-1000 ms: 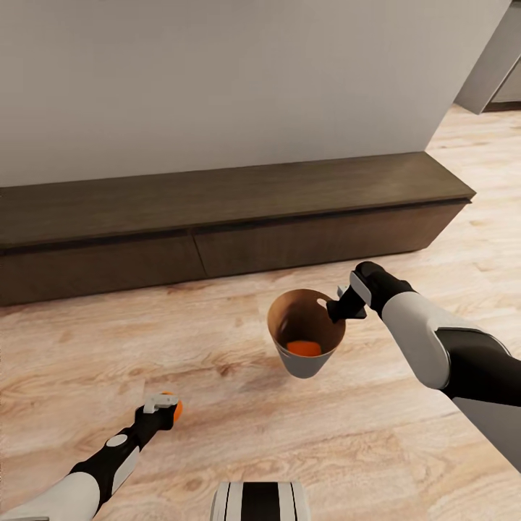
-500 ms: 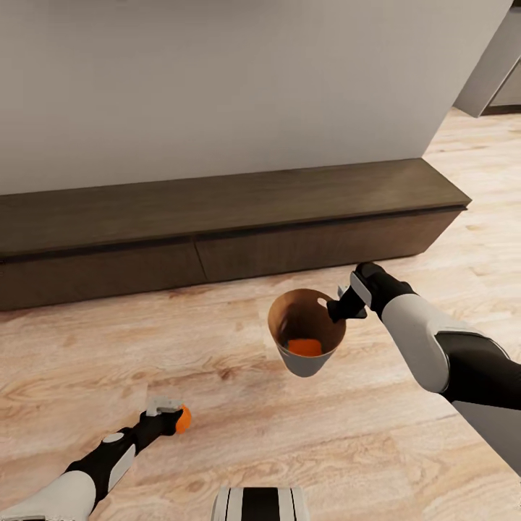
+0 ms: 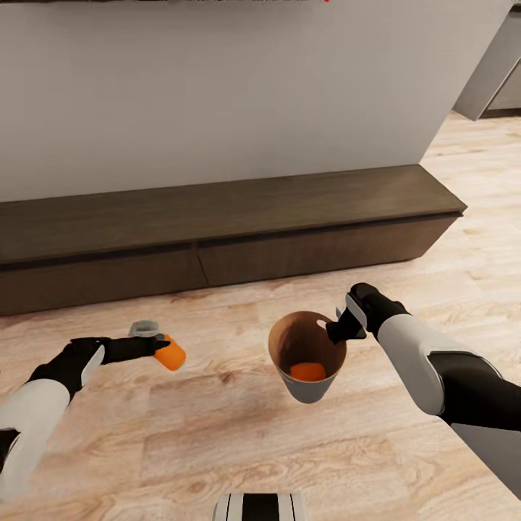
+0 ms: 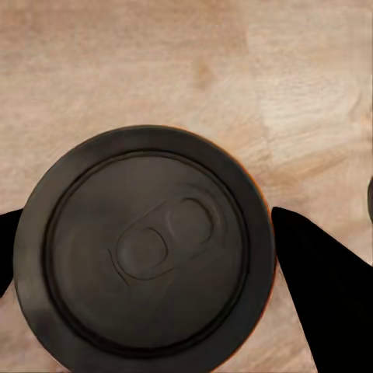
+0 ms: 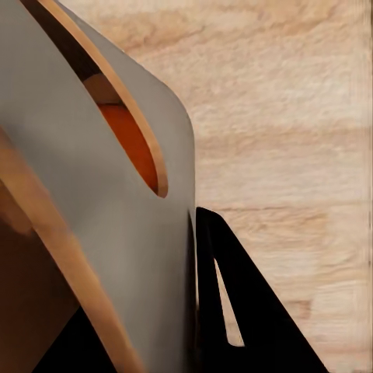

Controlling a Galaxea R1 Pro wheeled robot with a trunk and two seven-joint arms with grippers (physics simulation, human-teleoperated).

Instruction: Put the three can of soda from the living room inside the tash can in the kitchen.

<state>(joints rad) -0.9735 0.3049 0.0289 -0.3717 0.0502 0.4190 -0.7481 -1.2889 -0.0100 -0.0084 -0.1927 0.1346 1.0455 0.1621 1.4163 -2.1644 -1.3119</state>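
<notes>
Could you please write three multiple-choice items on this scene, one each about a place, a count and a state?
1. Where is the bin? A on the cabinet; B held above the floor by the right end effector; C behind the robot.
2. How many orange cans are visible? A one; B two; C four.
3. What state is the left end effector in? A shut on a can; B open wide; C gripping the bin.

Answers: 1 B, its rim is pinched over the wood floor. 2 B, one can in the bin, one held can. 3 A, fingers flank the can's top.
</notes>
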